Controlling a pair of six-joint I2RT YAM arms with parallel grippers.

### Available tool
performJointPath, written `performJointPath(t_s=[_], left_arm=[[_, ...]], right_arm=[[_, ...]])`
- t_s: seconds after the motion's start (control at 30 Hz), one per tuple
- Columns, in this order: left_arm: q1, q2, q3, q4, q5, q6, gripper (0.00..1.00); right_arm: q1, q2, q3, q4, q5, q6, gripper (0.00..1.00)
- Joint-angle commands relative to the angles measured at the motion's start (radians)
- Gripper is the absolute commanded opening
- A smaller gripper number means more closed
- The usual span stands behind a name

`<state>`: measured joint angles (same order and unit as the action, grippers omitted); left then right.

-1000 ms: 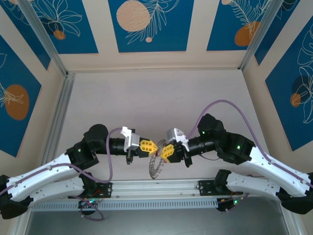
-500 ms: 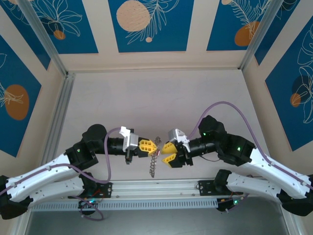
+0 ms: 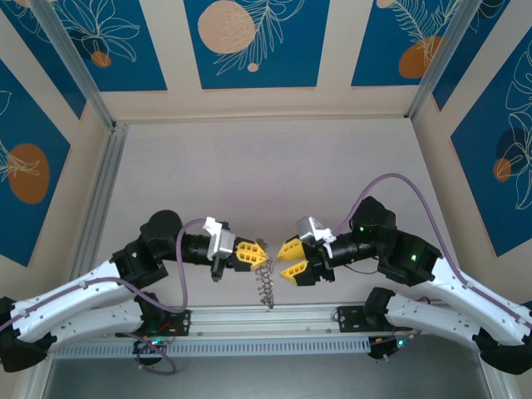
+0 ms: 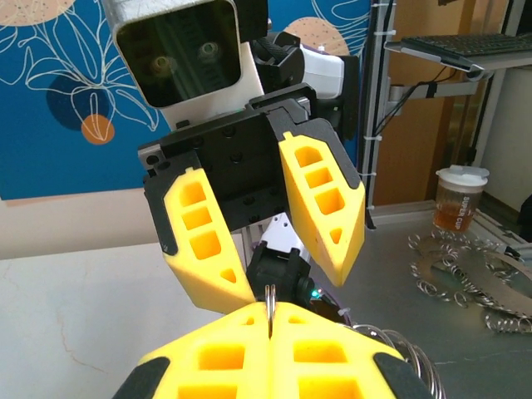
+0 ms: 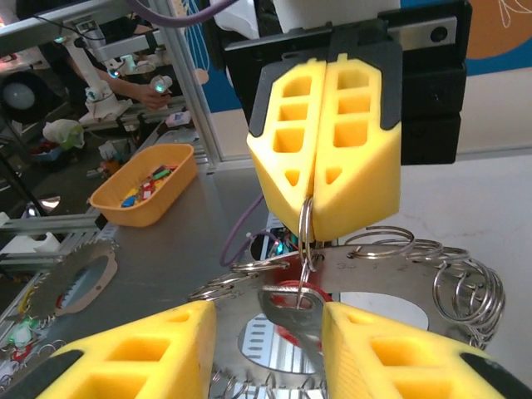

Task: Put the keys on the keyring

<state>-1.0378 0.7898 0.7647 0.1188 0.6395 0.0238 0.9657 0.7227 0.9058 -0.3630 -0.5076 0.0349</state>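
Left gripper (image 3: 261, 251) pinched fully shut on the top of the keyring (image 3: 266, 281), lower centre of the overhead frame, so it hangs free with keys (image 5: 293, 306) dangling; right gripper (image 3: 285, 261) faces it, jaws partly open, holding nothing, just beside the ring; probably lining up for a key.

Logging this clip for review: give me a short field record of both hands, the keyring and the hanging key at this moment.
left hand: shut, pinching a thin ring of the keyring
right hand: open, jaws apart, facing the left hand, holding nothing
keyring: hangs below the left hand, over the table's near edge
key: silvery, dangles from the pinched ring, close to the right hand; no contact visible
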Motion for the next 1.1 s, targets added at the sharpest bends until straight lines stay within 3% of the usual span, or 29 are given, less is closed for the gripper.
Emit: performJointPath(t_s=[0.0,0.27,0.47,0.7,1.07], left_arm=[[0.01,0.002,0.047,0.059,0.048,-0.015,0.0],[0.011,0.009,0.047,0.06,0.055,-0.012,0.0],[0.01,0.008,0.044,0.068,0.057,-0.01,0.0],[0.01,-0.004,0.035,0.12,0.075,-0.026,0.0],[0.01,0.009,0.041,0.188,0.109,-0.056,0.0]], right_arm=[[-0.012,0.003,-0.011,0.05,-0.058,0.025,0.38],[-0.017,0.035,-0.013,0.072,-0.083,0.028,0.33],[-0.021,0.049,-0.018,0.064,-0.08,0.026,0.17],[-0.024,0.038,-0.03,0.069,-0.083,0.029,0.05],[-0.028,0.05,-0.048,0.086,-0.098,0.031,0.06]])
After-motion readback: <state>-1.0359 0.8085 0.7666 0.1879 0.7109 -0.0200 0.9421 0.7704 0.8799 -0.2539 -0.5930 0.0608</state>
